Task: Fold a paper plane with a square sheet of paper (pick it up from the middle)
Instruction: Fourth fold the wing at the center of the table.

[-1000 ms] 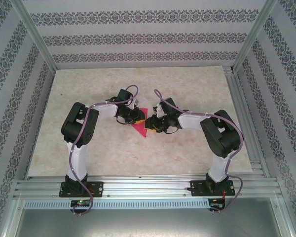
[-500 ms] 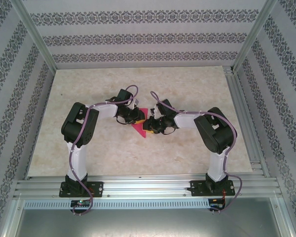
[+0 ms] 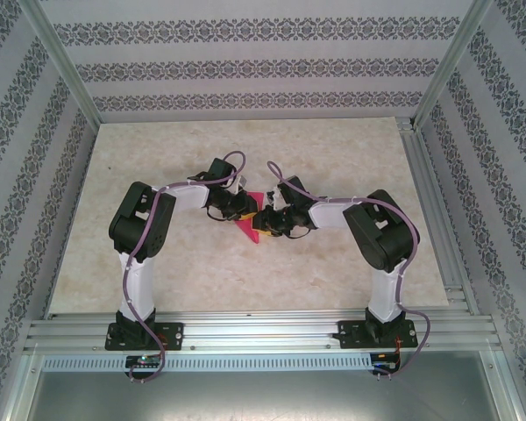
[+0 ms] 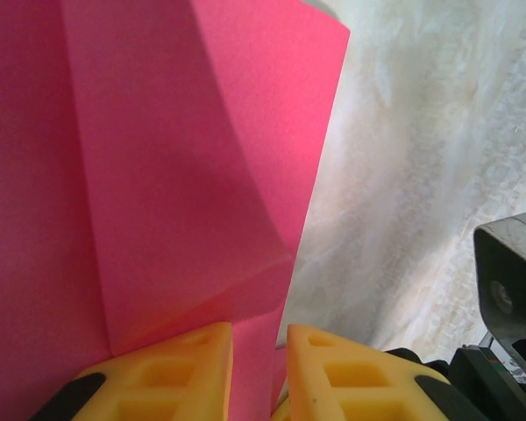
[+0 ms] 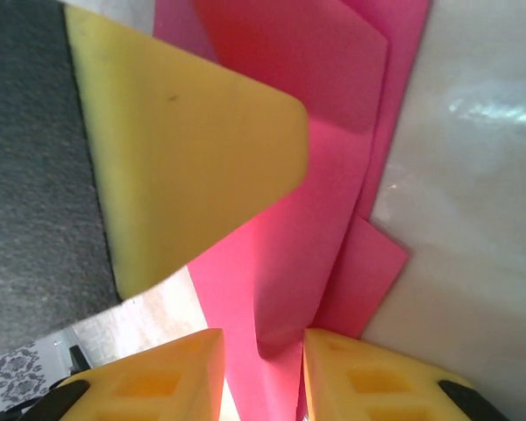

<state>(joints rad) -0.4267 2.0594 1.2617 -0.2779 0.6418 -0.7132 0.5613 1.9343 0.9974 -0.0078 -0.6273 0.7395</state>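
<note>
Marbled tabletop (image 3: 158, 158) lay under the creased sheet of paper (image 3: 248, 230), mid-table. My left gripper (image 4: 259, 342) was part-open at its end, long axis running away from it; my right gripper (image 5: 261, 346) straddled a fold — grip unclear.

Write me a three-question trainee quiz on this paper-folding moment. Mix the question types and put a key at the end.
1. Pick one: between the fingers of the left gripper is A) nothing, B) the pink paper, C) a cable.
2. True or false: the paper is flat and uncreased.
3. Fill in: the right gripper has ____ fingers.

Key
1. B.
2. False: creases and overlapping layers show in both wrist views.
3. Yellow.
</note>
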